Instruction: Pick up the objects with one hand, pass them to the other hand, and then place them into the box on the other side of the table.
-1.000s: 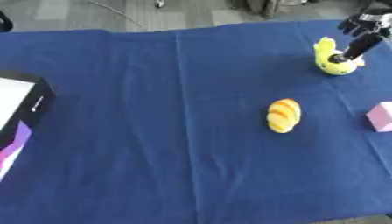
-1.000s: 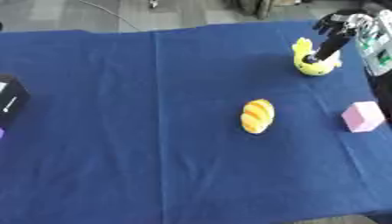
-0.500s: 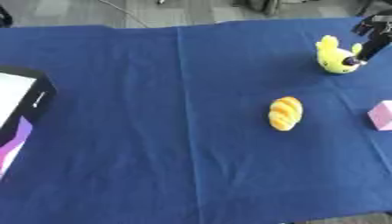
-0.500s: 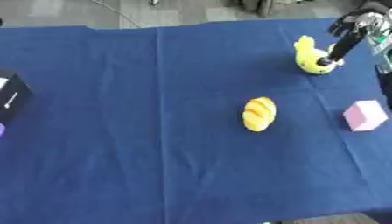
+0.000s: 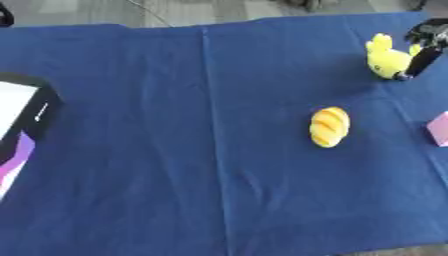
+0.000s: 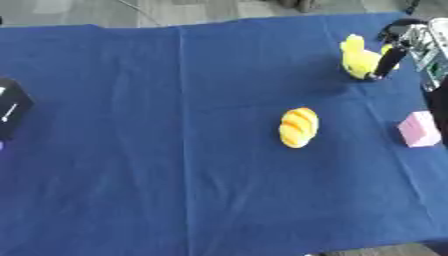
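Observation:
A yellow toy duck (image 6: 357,57) stands upright at the far right of the blue cloth (image 6: 175,150). My right hand (image 6: 408,34) comes in from the upper right. One dark finger (image 6: 384,61) slants down against the duck's right side, and nothing shows curled round the toy. A yellow-orange bread-shaped toy (image 6: 297,127) lies near the middle. A pink block (image 6: 418,129) sits at the right edge. The black box (image 5: 19,120), with white and purple inside, stands at the left edge. My left hand shows in neither view.
The blue cloth covers the whole table, with a crease (image 5: 210,125) running front to back left of centre. Grey floor (image 5: 87,10) lies beyond the far edge.
My right hand's fingers have shifted from over the duck to its right side. The duck, the bread toy and the pink block stay where they were.

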`<action>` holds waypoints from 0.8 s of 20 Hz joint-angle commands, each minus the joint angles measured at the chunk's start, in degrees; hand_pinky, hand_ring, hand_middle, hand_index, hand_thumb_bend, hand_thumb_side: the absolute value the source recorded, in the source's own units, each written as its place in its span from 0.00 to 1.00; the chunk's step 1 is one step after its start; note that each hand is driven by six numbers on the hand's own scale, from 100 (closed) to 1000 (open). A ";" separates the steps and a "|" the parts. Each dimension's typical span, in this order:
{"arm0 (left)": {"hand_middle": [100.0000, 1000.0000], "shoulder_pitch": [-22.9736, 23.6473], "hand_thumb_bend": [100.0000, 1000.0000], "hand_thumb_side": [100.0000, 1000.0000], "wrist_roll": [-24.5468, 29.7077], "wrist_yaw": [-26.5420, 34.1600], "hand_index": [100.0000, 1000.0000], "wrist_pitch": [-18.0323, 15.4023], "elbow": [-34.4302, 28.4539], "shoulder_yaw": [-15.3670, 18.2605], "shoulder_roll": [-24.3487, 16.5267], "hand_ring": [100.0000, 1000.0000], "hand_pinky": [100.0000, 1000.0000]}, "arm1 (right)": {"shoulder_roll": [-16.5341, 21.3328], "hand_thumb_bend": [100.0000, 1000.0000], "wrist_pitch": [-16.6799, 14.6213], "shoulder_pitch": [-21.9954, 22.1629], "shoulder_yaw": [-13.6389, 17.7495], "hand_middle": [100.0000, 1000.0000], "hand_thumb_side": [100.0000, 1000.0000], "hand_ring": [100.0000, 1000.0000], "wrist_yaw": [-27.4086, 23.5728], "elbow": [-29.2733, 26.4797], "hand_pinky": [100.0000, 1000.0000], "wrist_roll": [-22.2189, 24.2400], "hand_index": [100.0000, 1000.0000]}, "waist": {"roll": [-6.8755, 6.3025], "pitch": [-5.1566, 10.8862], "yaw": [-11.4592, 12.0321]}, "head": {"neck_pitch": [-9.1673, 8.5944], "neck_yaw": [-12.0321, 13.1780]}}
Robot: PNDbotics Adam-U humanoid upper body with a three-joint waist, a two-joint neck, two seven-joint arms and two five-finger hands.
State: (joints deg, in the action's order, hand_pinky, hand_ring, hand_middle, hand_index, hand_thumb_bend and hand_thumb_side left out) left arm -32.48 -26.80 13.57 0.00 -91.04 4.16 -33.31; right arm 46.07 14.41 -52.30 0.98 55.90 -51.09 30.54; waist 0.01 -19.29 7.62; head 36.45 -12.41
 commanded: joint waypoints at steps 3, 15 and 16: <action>0.78 -0.60 0.53 0.64 -0.01 -0.51 0.82 0.08 -2.15 0.33 -1.43 0.77 0.83 | 0.88 0.38 0.44 -0.86 0.48 0.88 0.00 0.92 2.23 0.59 0.91 -3.78 0.90 | -0.22 0.22 0.60 | -1.98 -0.87; 0.78 -0.05 0.53 0.64 -0.36 -0.41 0.81 0.22 -3.00 0.42 -1.10 0.77 0.83 | -0.09 0.24 5.78 -0.98 0.44 0.63 0.00 0.76 5.37 2.14 0.85 -7.39 0.75 | -0.31 -0.51 1.13 | -2.42 -1.42; 0.78 0.01 0.53 0.64 -0.37 -0.41 0.81 0.22 -2.99 0.41 -1.10 0.77 0.83 | -0.11 0.20 5.86 -1.02 0.42 0.57 0.00 0.74 4.13 1.56 0.84 -6.95 0.71 | -0.28 -0.38 1.07 | -2.27 -1.31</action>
State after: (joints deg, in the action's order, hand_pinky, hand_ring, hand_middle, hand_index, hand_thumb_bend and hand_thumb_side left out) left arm -32.11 -27.03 13.57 0.25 -93.10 4.15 -33.24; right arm 44.60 19.85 -52.46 1.02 60.86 -48.60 23.34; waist -0.23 -20.93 8.72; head 34.17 -13.83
